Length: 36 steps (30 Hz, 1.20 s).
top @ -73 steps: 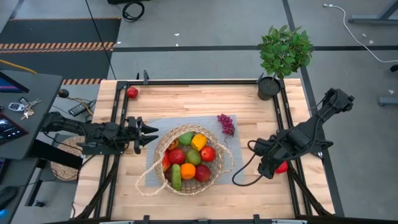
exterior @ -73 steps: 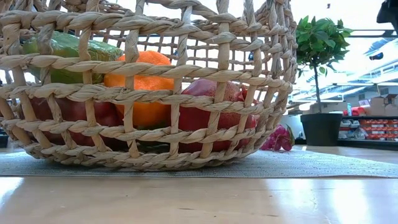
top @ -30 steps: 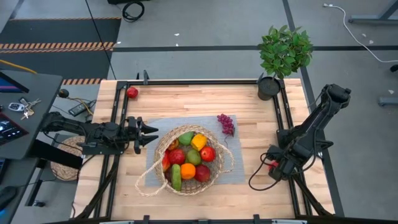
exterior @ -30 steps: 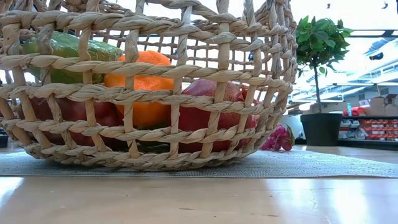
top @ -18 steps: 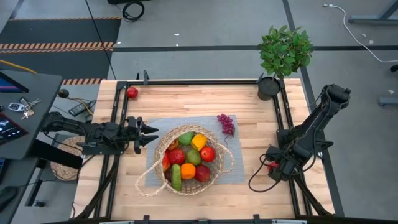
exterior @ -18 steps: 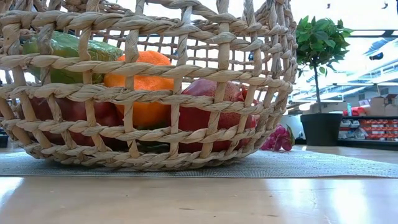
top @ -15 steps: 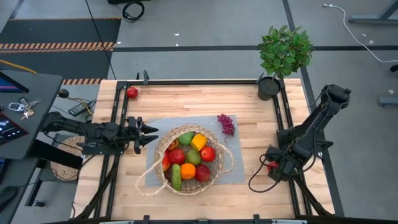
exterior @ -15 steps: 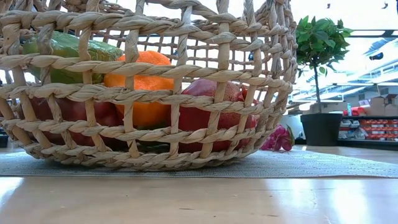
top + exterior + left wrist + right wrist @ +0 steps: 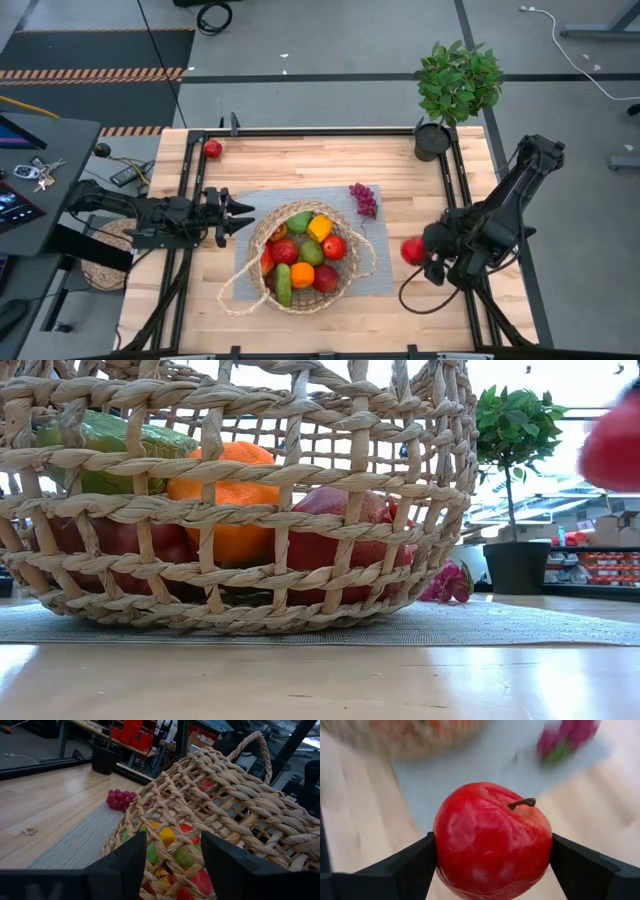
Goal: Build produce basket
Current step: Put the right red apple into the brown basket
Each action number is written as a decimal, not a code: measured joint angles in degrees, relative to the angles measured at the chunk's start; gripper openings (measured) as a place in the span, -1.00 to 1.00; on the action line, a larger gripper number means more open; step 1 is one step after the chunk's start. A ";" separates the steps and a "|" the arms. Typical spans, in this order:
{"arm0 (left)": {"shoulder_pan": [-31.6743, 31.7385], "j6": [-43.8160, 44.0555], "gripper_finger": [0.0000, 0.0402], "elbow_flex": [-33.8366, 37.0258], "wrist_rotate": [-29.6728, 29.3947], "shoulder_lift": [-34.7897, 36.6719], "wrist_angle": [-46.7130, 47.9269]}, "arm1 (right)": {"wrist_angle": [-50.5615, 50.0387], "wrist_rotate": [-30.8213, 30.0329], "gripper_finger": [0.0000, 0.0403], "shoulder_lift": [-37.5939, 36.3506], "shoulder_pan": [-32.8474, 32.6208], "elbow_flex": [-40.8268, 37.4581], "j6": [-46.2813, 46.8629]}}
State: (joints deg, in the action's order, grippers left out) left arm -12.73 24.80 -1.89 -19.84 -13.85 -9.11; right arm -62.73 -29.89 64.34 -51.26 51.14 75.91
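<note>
Left arm: stretched low across the table's left side, wrist level.
Left gripper [image 9: 240, 214]: fingers half open, empty, pointing toward the table's middle.
Right arm: elbow raised at the right edge, forearm angled inward.
Right gripper [image 9: 418, 252]: fingers clamped on a red apple [image 9: 492, 841].

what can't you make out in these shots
- Basket contents, low view: the wicker wall covers most of the fruit; only parts show through the gaps.
- Red apple, low view: cut off by the picture's right edge and blurred.
- Grapes, right wrist view: blurred, partly cut off by the picture's top edge.
- Left gripper, high view: too small to see whether it touches the basket's rim.
</note>
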 joint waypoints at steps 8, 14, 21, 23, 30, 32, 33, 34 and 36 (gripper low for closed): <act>0.00 0.00 -0.02 0.00 0.00 0.00 0.00 | -3.28 -17.06 0.77 0.00 3.50 8.44 -15.30; 0.00 0.00 -0.04 0.00 0.00 0.00 -0.01 | 0.00 -32.62 0.77 -0.02 5.12 13.09 -27.14; 0.00 0.00 -0.02 0.00 0.00 0.00 -0.02 | 16.86 -33.34 0.78 -0.78 7.76 13.18 -48.93; 0.01 0.02 -0.04 0.00 0.00 0.00 -0.01 | 24.08 -30.76 0.78 -1.77 9.23 13.18 -56.77; 0.02 0.02 -0.02 0.01 0.00 -0.02 -0.02 | 43.22 -20.41 0.78 -4.21 15.06 13.18 -76.17; 0.02 0.00 -0.02 0.01 0.00 0.00 0.00 | 46.66 -16.71 0.78 -4.16 16.60 13.18 -79.67; 0.00 0.00 -0.02 0.00 0.00 -0.01 -0.01 | 48.41 -15.06 0.78 -4.08 17.16 13.18 -81.79; 0.01 0.02 -0.03 0.01 0.00 0.00 -0.01 | 50.29 -13.43 0.78 -3.99 17.75 13.18 -83.94; 0.00 0.00 -0.04 0.00 0.00 0.00 0.00 | 53.90 -11.13 0.78 -3.70 18.88 13.18 -88.50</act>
State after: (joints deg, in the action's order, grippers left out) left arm -12.73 24.80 -1.89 -19.84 -13.85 -9.10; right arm -8.83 -41.02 60.64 -32.39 64.31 -12.59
